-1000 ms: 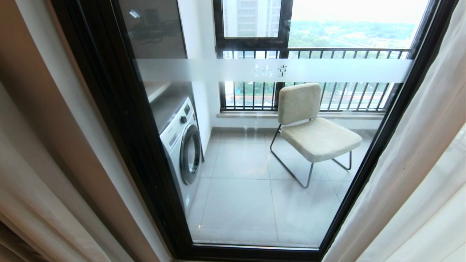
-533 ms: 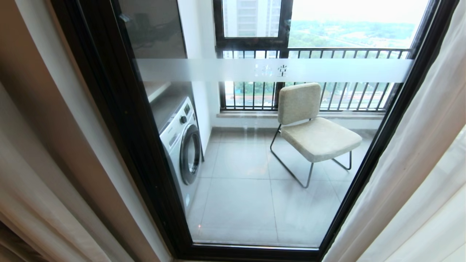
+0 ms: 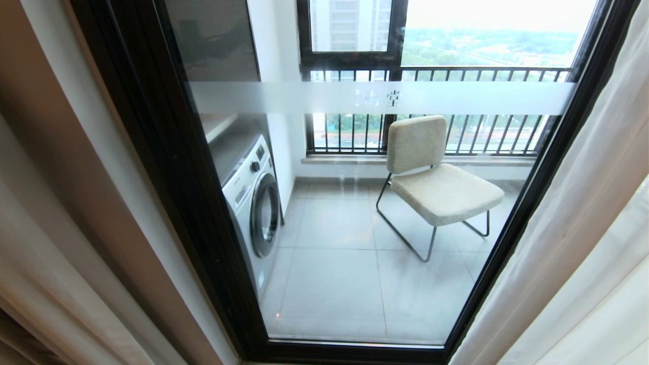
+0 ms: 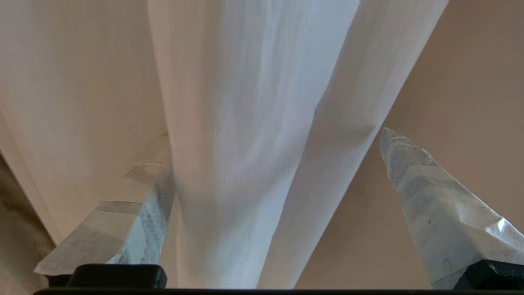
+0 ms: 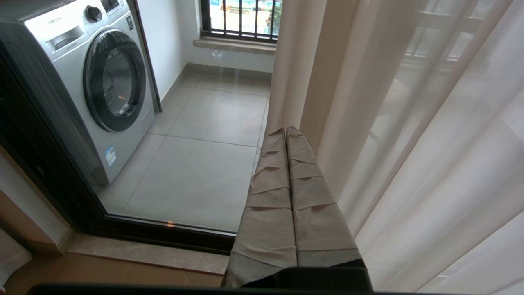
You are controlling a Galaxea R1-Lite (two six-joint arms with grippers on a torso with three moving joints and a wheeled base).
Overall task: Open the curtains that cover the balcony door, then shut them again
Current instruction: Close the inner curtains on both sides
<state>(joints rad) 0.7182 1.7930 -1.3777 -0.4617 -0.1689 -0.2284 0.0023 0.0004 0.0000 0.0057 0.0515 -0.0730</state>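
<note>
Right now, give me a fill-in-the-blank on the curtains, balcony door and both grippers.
1. Through the black-framed glass balcony door, a beige padded chair stands to the ___ of the silver washing machine in the head view.
2. The left gripper has its tape-wrapped fingers ___, a fold of white sheer curtain between them.
3. The right gripper is ___, holding nothing.
4. The cream-beige curtains leave the door's glass ___.

Missing: right; open; shut; uncovered
</note>
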